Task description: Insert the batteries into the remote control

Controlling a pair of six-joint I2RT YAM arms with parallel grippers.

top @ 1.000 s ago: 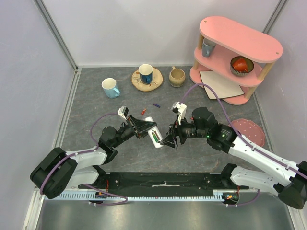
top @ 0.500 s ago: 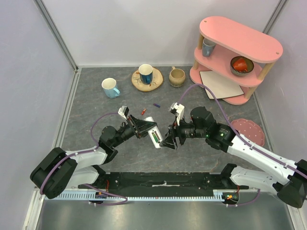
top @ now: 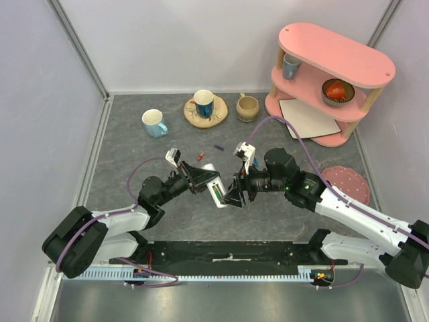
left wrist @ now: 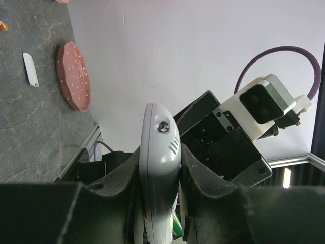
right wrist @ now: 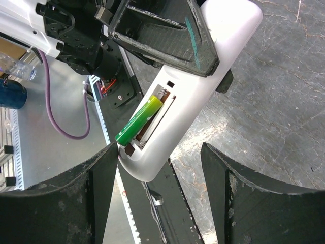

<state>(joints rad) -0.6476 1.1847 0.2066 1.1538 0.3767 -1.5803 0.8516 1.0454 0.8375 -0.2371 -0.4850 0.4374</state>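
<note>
My left gripper [top: 201,180] is shut on the white remote control [top: 213,182], holding it off the table with its open back slot turned up. A green battery [right wrist: 139,121] lies tilted in that slot, one end sticking out. My right gripper [right wrist: 158,168] is open around the remote's lower end [right wrist: 152,162]; its left fingertip [right wrist: 104,162] is close to the battery's end. In the left wrist view the remote [left wrist: 160,147] is pinched edge-on between both pads. A red battery [top: 200,156] and a blue-purple battery [top: 218,147] lie on the table behind the grippers.
A blue mug [top: 155,123], a cup on a wooden saucer [top: 204,104] and a beige mug [top: 247,107] stand at the back. The pink shelf [top: 328,80] fills the back right. A pink disc [top: 348,182] lies at the right, a small white strip [left wrist: 30,69] near it.
My right gripper has crept a little to the left, closer onto the remote's end. The left gripper and the remote have stayed put.
</note>
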